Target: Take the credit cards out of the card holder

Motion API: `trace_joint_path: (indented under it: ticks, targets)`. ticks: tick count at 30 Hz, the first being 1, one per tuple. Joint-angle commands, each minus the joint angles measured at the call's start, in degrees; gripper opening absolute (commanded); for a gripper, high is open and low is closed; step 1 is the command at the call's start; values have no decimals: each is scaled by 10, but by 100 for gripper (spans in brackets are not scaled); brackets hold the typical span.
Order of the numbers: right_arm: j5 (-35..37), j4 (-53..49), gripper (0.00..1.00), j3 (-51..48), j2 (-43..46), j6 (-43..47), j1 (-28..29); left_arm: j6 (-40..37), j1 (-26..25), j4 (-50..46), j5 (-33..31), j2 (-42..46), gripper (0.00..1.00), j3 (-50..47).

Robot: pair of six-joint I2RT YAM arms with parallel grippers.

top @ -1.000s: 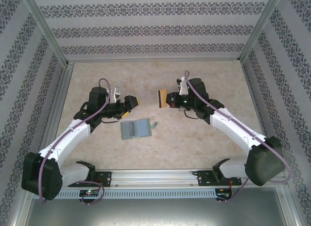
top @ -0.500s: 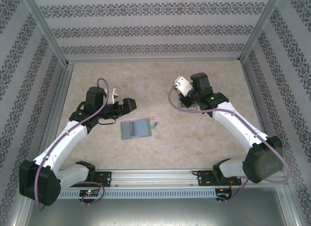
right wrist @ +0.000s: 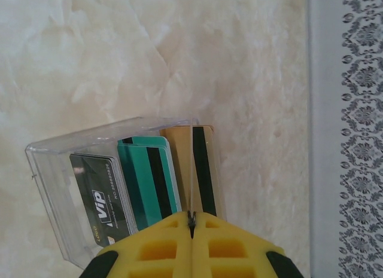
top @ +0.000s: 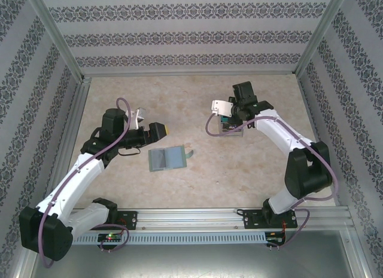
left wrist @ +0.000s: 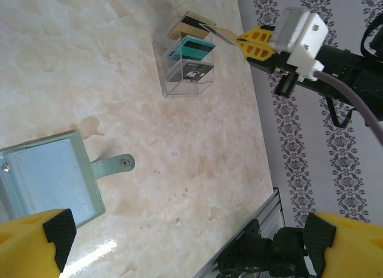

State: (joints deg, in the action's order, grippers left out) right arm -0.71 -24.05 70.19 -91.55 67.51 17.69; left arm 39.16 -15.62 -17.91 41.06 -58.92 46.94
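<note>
Pinching the yellow-gold card (right wrist: 203,170) by its edge, my right pincer (right wrist: 191,220) is closed tight above the clear box (right wrist: 48,164), where the teal card (right wrist: 146,176) and grey card (right wrist: 99,197) stand. My left pincer (left wrist: 187,236) gapes wide and empty over the card holder (left wrist: 48,176), which lies flat on the table (left wrist: 90,63).

Left arm stretched forward, left gripper (top: 161,130) level and pointing right, jaws spread wide with nothing between them. Right arm folded sharply at the elbow, wrist pitched down. Right gripper (right wrist: 191,217) clamped on a gold card (left wrist: 182,28).
</note>
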Motion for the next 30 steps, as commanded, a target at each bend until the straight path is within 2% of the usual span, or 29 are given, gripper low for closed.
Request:
trace_joint_path:
  ticks: [1,30]
  targets:
    - [3,-11,0,21,-18,48,-10,-10,7,-21,-10,14,99,-9]
    - [10,20,0,35,-92,42,-39,-9,6,-19,-23,10,99,-16]
